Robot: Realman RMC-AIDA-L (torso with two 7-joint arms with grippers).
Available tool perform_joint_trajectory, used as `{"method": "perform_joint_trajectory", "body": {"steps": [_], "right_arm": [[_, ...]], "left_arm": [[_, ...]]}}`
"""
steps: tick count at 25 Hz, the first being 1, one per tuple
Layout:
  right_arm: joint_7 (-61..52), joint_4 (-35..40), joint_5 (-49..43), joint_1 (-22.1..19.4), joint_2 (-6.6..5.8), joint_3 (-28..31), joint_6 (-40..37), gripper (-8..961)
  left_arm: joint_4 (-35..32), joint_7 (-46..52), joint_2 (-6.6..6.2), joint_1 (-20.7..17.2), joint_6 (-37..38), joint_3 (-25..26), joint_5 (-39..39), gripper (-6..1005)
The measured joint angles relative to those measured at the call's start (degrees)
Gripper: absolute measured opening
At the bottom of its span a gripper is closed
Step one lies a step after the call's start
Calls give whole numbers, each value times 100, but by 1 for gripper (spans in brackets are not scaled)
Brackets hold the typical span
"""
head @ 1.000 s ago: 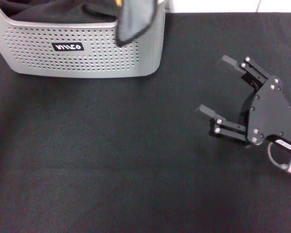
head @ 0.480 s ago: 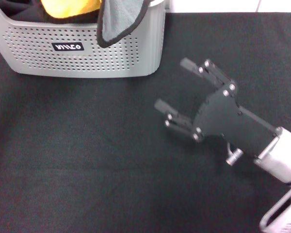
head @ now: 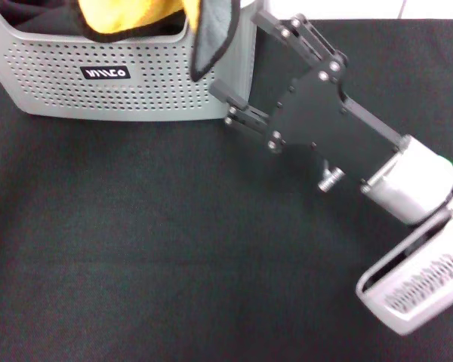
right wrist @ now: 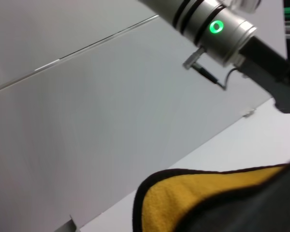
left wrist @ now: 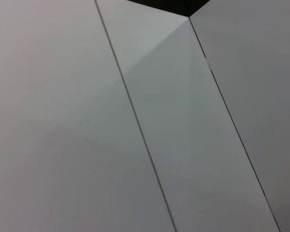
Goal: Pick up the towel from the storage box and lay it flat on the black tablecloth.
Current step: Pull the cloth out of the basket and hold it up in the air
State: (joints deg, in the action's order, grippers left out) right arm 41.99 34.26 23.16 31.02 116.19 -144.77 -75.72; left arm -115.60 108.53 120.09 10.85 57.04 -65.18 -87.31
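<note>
The right gripper hangs with its fingers spread, right beside the near right corner of the storage box, just beside a grey flap of the towel. The towel hangs from the left gripper above the box, orange-yellow face showing, with that black-edged grey flap in the air in front of the rim, hanging roughly straight down; its long axis cannot be told while crumpled. Likely risks: the lower finger catching the box wall and shoving the box along the black tablecloth, or the fingers nipping only 1 thin edge, which could slip free. The left gripper is only partly in view.
</note>
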Motion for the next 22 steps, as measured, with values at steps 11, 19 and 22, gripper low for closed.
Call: {"method": "perform_joint_trajectory", "body": {"steps": [11, 19, 22], "right_arm": [[-303, 103, 215, 486, -1, -111, 253, 815], [-278, 276, 216, 339, 0, -245, 236, 813], [-307, 279, 218, 330, 0, -325, 245, 813]], "left_arm": [[8, 0, -4, 99, -1, -54, 4, 19], [2, -5, -4, 93, -1, -57, -25, 19], [2, -13, -4, 93, -1, -60, -5, 19]]}}
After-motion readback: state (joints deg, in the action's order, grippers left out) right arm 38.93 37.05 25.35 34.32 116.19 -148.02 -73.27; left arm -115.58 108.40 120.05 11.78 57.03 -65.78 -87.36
